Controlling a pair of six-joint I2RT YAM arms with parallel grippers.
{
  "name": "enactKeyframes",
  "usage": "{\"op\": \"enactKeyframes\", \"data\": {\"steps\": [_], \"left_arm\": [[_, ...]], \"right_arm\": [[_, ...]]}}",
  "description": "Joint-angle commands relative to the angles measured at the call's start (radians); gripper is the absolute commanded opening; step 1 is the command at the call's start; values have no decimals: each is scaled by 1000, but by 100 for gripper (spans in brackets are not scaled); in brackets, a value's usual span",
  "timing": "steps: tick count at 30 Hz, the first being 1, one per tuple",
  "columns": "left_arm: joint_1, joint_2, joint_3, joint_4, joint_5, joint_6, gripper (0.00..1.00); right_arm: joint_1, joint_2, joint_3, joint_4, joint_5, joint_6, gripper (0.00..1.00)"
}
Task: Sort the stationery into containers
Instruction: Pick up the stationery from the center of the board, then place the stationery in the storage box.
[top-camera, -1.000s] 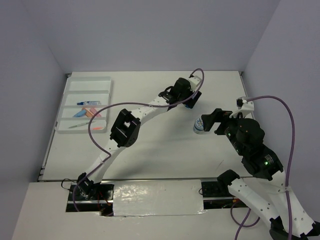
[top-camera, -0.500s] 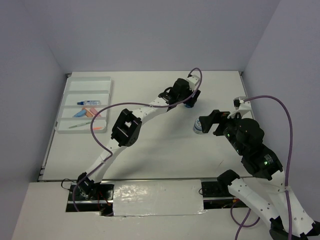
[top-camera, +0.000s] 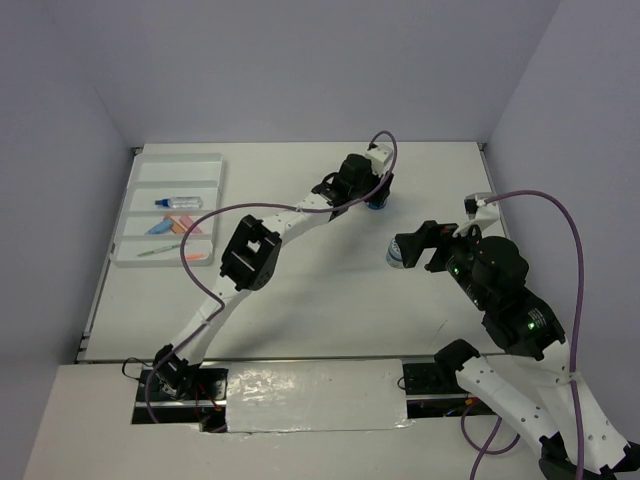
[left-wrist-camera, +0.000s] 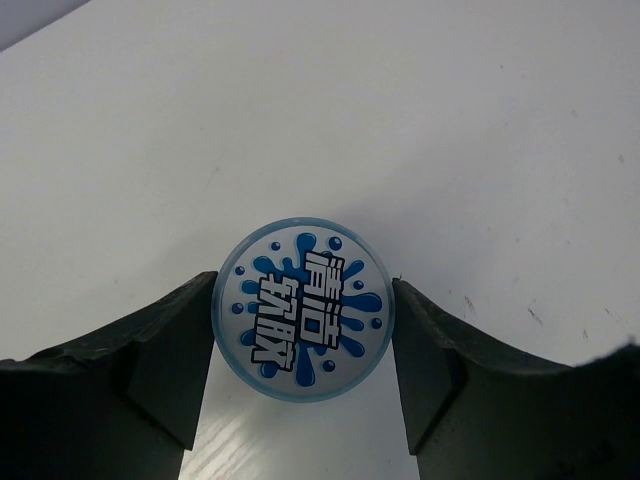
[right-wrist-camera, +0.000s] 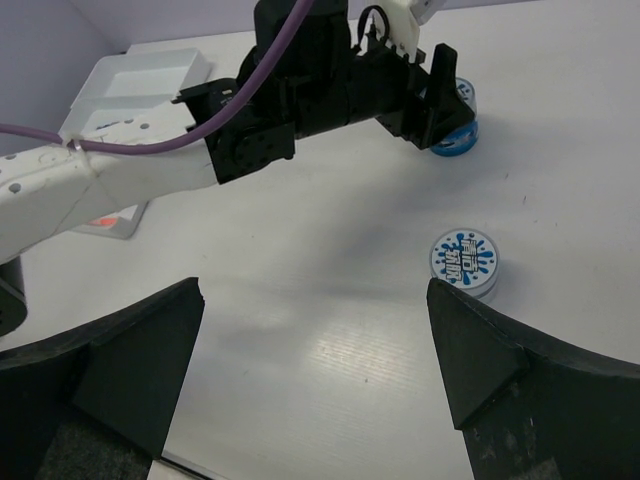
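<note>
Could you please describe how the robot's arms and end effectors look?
The left arm and right arm have white link shells with black joint housings; a purple cable trails along each. Small green lights glow on the right. The left end effector and right end effector each have two broad matte-black fingers.

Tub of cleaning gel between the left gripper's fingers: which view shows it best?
Left wrist: the tub of cleaning gel sits mid-frame, printed top readable. Right wrist shows it small, partly hidden; top external, just a blue sliver.

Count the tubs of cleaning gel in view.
2. The first tub of cleaning gel sits pinched in the left claw, toward the far side of the table; the second tub of cleaning gel lies ahead of the open right claw.
</note>
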Motion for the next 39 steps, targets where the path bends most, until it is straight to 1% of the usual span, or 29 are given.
{"op": "enactKeyframes", "data": {"steps": [1,2,3,6,8,11,12,14,15,16,17,18,20,21,23,26,28,30,32,33,39], "left_arm": [[31,-148,-108,66,-8,-44,0],[41,-214,-131,83,-8,-53,0],[64,-244,-165,100,-40,-65,0],[126,-356,-205,114,-51,-111,0],[159,-415,-205,101,-66,-118,0],[251,-463,-161,25,-89,-119,0],[314,-472,-155,1,-109,-124,0],[386,-497,-150,-77,-192,-140,0],[458,-503,-159,-99,-218,-145,0],[494,-511,-167,-117,-244,-163,0],[529,-515,-173,-160,-306,-179,0],[598,-517,-184,-182,-324,-200,0],[668,-518,-211,-221,-304,-263,0],[742,-518,-221,-226,-284,-283,0],[820,-508,-225,-234,-244,-302,0],[897,-491,-228,-229,-210,-289,0],[926,-477,-225,-225,-181,-283,0],[971,-472,-241,-203,-139,-297,0],[1001,-465,-257,-193,-129,-317,0],[1009,-460,-264,-177,-105,-328,0],[1012,-407,-273,-177,-112,-345,0]], "right_arm": [[-3,16,4,48,-17,-20,100],[-3,19,6,48,-20,-19,100],[-3,19,4,50,-20,-19,100],[-4,18,0,55,-12,-20,100],[-3,16,-3,56,-3,-20,100],[-3,21,-5,48,16,-20,100],[-3,22,-3,47,14,-20,100],[-3,18,-6,48,2,-20,100],[-3,16,-9,50,-1,-20,100],[-3,15,-17,59,-4,-19,100],[-1,15,-19,65,-7,-16,100],[-3,16,-20,71,-10,-14,100],[-3,34,-23,93,-35,-13,100],[-1,41,-20,105,-46,-11,100],[-3,67,-16,114,-72,-10,100],[-3,90,-16,133,-86,-10,100],[-1,101,-23,154,-90,-6,100],[-1,120,-26,171,-109,-6,100],[-1,140,-25,177,-127,-6,100],[-1,157,-22,182,-142,-8,100],[-1,188,-19,200,-150,-6,100]]}}
